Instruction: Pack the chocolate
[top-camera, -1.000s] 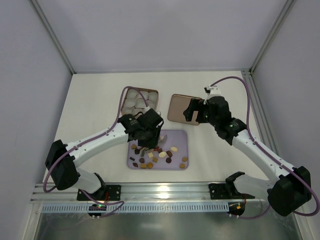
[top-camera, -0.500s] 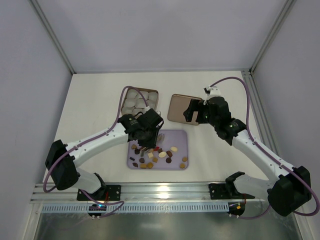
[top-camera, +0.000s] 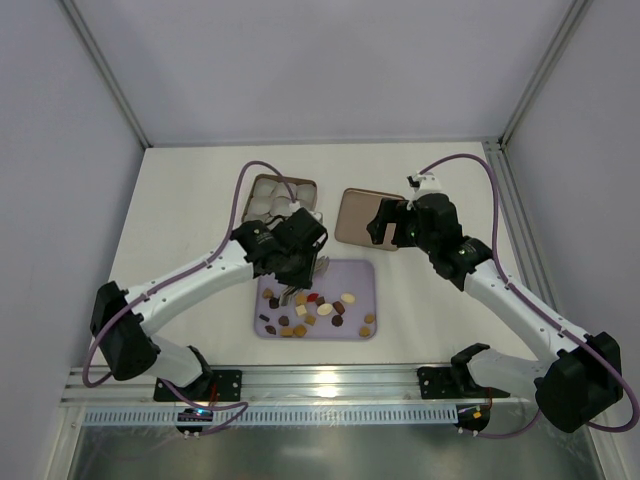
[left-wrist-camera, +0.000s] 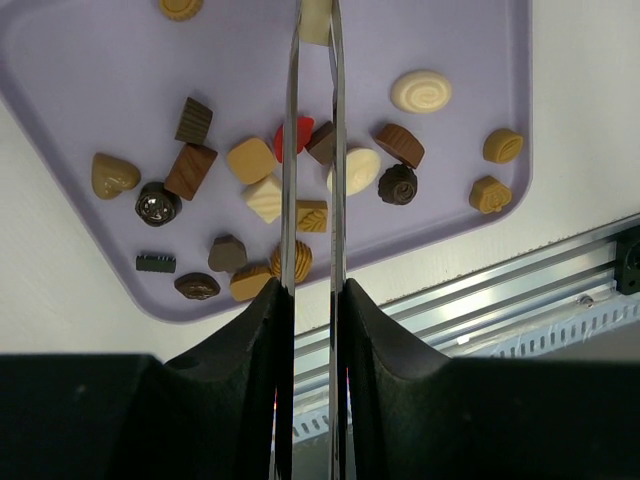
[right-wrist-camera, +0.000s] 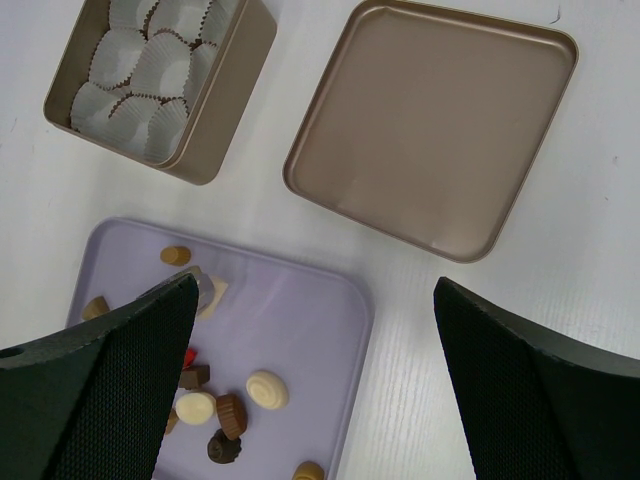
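Several chocolate pieces (left-wrist-camera: 250, 160) in brown, caramel, cream and red lie on a lilac tray (left-wrist-camera: 100, 90), which also shows in the top view (top-camera: 360, 275). My left gripper (left-wrist-camera: 315, 10) carries two thin metal blades. They are shut on a cream-white chocolate (left-wrist-camera: 316, 25) at their tips, above the tray's far left part (right-wrist-camera: 215, 293). In the top view the left gripper (top-camera: 314, 266) hangs over the tray's far edge. My right gripper (right-wrist-camera: 315, 380) stands wide open and empty, hovering by the tin's lid (top-camera: 352, 215).
A brown square tin (right-wrist-camera: 235, 110) lined with white paper cups (right-wrist-camera: 130, 60) stands beyond the tray's left corner (top-camera: 262, 185). Its lid (right-wrist-camera: 430, 130) lies upturned to the right. An aluminium rail (top-camera: 330, 380) runs along the table's near edge.
The left gripper's blades have narrowed onto the cream piece and the arm has moved away from the pile toward the tin. The right arm has not moved.
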